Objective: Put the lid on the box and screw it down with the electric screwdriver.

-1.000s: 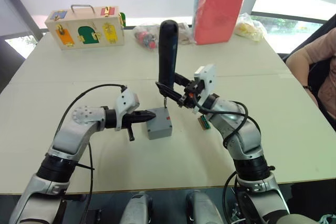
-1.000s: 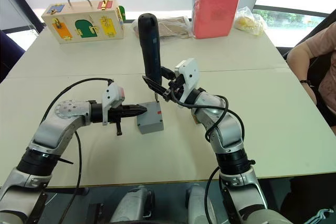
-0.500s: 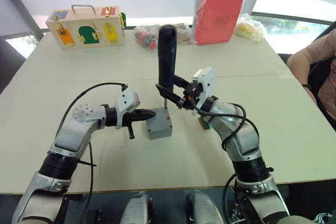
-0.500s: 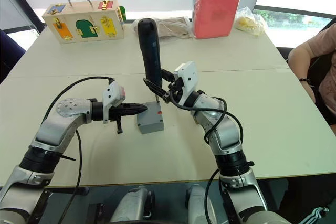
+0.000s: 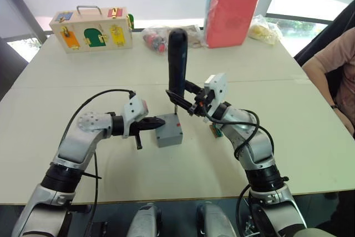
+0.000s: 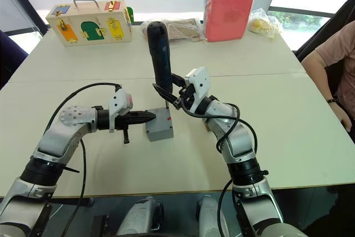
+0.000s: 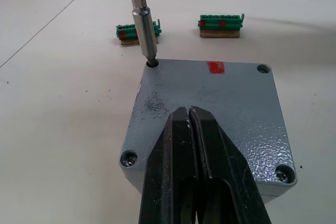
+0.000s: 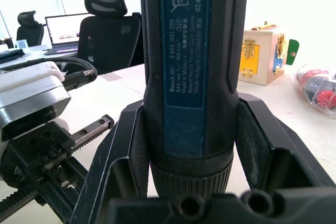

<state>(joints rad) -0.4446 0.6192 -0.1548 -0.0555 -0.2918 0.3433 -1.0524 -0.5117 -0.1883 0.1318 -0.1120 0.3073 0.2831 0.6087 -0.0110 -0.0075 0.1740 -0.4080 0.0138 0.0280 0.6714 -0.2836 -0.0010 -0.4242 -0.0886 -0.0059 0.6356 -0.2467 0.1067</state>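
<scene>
Right gripper and screwdriver moved down slightly: right fingers [image 8: 257, 145] still clamp upright electric screwdriver [image 5: 177, 62], bit in textured grey lid [image 7: 220, 103] corner hole; left fingers [image 7: 190, 145] pressed together atop it.

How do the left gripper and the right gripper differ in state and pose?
The left gripper is shut and holds nothing, its tips resting on the lid; the right gripper is shut on the electric screwdriver. The left gripper lies level; the right gripper holds the electric screwdriver upright. Both are black.
</scene>
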